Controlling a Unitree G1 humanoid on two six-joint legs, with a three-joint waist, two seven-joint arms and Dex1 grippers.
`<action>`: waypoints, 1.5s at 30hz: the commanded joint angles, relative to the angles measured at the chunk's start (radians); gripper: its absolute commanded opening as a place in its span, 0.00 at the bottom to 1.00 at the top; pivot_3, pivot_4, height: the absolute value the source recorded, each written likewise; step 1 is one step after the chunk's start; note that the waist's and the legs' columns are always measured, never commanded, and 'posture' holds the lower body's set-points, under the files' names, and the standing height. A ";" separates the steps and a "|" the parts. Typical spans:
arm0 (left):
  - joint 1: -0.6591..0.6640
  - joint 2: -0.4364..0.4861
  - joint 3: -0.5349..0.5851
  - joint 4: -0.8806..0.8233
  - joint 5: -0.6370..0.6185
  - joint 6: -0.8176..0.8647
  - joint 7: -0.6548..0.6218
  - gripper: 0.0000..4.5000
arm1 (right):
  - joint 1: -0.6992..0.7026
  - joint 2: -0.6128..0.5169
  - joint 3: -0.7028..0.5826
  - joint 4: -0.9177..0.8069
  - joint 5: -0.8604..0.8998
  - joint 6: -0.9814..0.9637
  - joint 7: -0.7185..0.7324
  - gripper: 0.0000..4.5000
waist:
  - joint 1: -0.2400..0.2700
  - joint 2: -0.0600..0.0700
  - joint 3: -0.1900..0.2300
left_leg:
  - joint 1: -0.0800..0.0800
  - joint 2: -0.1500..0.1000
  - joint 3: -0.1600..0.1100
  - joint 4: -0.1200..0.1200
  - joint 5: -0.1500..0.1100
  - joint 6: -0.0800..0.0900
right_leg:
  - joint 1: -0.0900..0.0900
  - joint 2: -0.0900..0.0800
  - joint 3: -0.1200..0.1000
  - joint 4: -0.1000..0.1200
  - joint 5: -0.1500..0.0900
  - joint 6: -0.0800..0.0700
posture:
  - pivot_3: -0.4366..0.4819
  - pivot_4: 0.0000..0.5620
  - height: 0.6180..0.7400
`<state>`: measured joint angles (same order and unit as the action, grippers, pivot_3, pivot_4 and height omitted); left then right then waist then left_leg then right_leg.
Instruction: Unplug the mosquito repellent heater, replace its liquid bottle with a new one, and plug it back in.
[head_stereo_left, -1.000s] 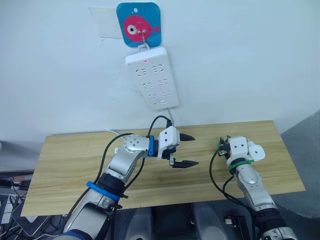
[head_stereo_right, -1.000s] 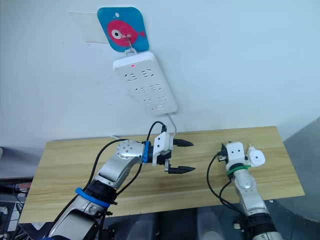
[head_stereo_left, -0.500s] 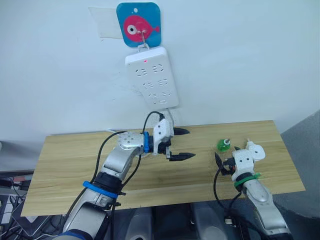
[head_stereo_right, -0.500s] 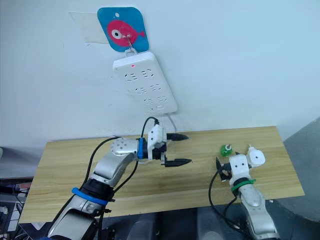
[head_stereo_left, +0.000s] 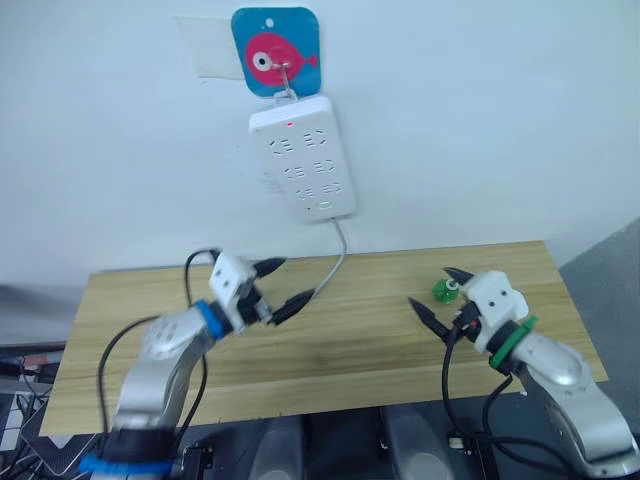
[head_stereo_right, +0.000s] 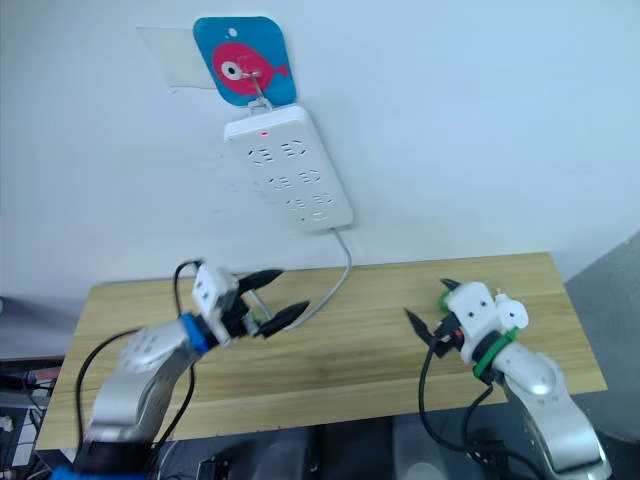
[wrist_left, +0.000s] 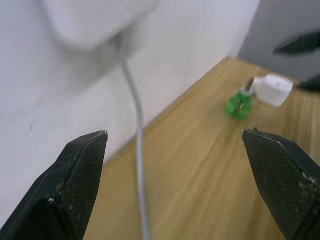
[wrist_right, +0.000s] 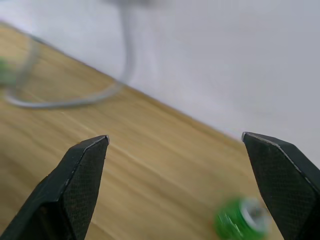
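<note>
Both the left gripper (head_stereo_left: 279, 286) and right gripper (head_stereo_left: 443, 296) are wide and empty, so the right one should move away from the green bottle (head_stereo_left: 444, 291) on the counter (head_stereo_left: 350, 345).

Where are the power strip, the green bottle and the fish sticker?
power strip (head_stereo_left: 303, 160), left eye view, middle of its white socket face
green bottle (head_stereo_left: 445, 291), left eye view, its green body on the table
fish sticker (head_stereo_left: 277, 50), left eye view, the pink fish

The left claw (wrist_left: 180, 185) is spread wide, with nothing between its black fingers (wrist_left: 75, 185). Beyond it a grey cable (wrist_left: 137, 150) drops down the white wall (wrist_left: 60, 100) onto the tabletop (wrist_left: 200, 170). A green bottle (wrist_left: 239, 105) lies near the white heater.
</note>
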<state>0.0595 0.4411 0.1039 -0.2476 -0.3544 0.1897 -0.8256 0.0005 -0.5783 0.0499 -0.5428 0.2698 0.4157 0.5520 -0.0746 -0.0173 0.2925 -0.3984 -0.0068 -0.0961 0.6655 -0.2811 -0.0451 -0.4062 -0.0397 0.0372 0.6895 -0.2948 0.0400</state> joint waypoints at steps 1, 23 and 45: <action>0.126 -0.028 0.060 -0.069 0.009 -0.096 0.059 1.00 | -0.086 -0.046 0.032 -0.028 0.078 0.029 0.140 1.00 | 0.018 -0.003 0.002 | 0.000 0.000 -0.001 -0.001 0.000 0.000 | 0.000 0.000 0.000 0.000 0.000 0.000 | 0.51 0.57 1.00; 0.006 -0.243 0.066 0.638 0.206 -0.608 0.362 1.00 | -0.416 0.057 0.203 0.163 0.028 -0.044 0.305 1.00 | 0.058 -0.014 0.013 | -0.001 0.000 -0.002 -0.002 0.000 0.001 | 0.000 -0.002 -0.005 -0.007 0.002 0.000 | 0.55 0.61 1.00; -0.268 -0.253 0.045 1.074 0.264 -0.820 0.455 1.00 | -0.425 0.069 0.134 0.107 0.069 0.098 0.247 1.00 | 0.047 -0.015 0.013 | -0.002 0.000 -0.007 -0.002 0.000 -0.001 | 0.001 -0.002 -0.015 -0.007 0.002 0.000 | 0.50 0.57 1.00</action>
<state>-0.2122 0.1769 0.1465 0.7963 -0.1042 -0.6249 -0.3901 -0.4140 -0.5120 0.2117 -0.3896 0.3147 0.5073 0.8040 -0.0279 -0.0319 0.3059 -0.4005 -0.0069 -0.1029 0.6634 -0.2806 -0.0460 -0.4048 -0.0413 0.0218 0.6822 -0.2929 0.0397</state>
